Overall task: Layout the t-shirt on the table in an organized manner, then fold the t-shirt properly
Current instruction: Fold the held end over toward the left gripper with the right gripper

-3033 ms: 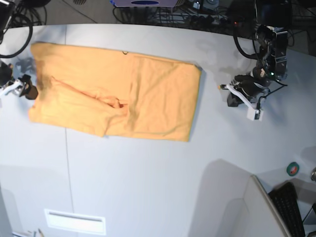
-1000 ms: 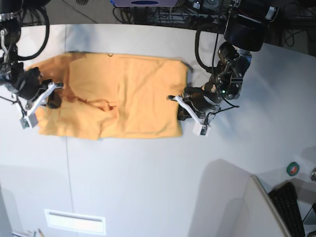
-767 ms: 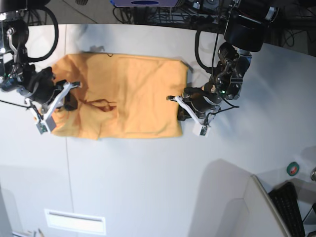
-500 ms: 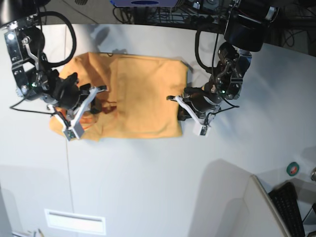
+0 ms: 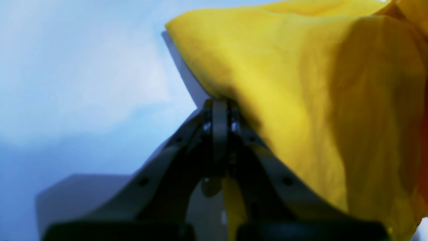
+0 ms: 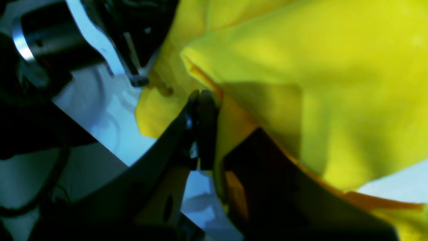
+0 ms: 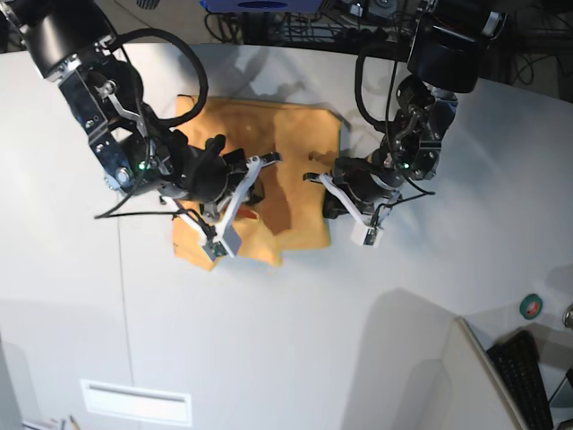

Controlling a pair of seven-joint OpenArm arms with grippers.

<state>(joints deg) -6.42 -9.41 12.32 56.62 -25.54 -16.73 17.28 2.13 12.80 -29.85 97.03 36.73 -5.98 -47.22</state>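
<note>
I have both grippers clamped on the shirt (image 7: 295,152): right gripper (image 7: 240,193) at frame centre carrying its edge toward the left gripper (image 7: 333,195), pinning the right edge.

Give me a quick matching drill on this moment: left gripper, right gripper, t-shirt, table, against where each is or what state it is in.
Things:
1. left gripper
2. right gripper
3. t-shirt
4. table

States:
a. partly folded over itself
b. shut on the shirt's edge, at the base view's right
c. bare white-grey in the foreground
d. shut on shirt cloth, over the shirt's middle

Pairs: 1-b, 2-d, 3-a, 4-c
</note>
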